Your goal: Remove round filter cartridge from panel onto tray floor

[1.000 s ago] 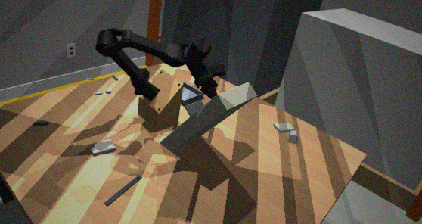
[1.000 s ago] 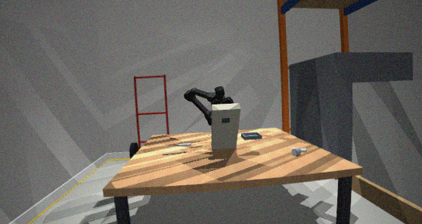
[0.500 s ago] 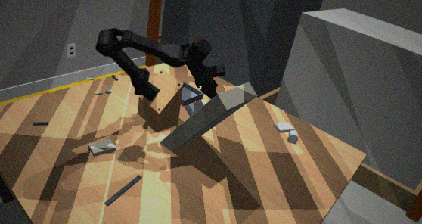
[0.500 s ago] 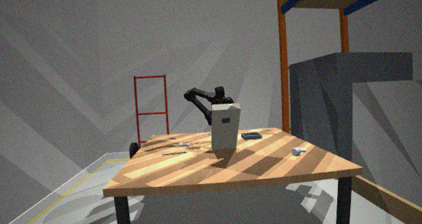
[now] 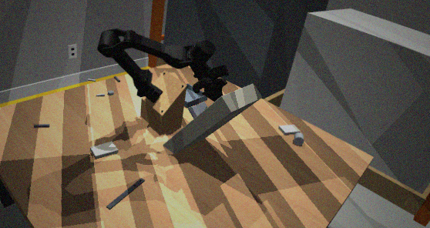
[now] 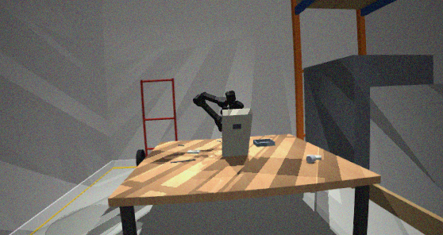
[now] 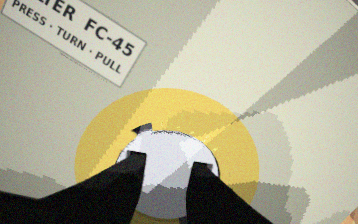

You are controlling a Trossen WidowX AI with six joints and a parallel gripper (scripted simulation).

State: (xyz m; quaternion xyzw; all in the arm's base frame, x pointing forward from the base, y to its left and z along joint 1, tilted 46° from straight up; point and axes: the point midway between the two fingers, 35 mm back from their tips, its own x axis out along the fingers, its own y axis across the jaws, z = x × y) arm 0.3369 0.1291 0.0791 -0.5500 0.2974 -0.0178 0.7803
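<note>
The pale round filter cartridge (image 7: 166,142) sits in the opening of the tilted grey service panel (image 5: 200,126) (image 6: 235,144) (image 7: 195,55), inside a yellow ring (image 7: 92,150). Dark notches show at the opening's upper left and lower edge; whether the face is exactly flush I cannot tell. My gripper (image 7: 167,164) is shut on the cartridge, its two dark fingertips at the slots on the face. In the top and exterior views the panel hides the fingertips. The blue-grey tray (image 5: 196,102) (image 6: 264,144) lies on the table behind the panel.
A wooden block (image 5: 166,119) stands beside the panel, near the arm's base. A white block (image 5: 104,150) and a dark bar (image 5: 125,194) lie on the table. A pale flat piece (image 5: 289,129) and a grey cylinder (image 5: 298,139) lie to the panel's right.
</note>
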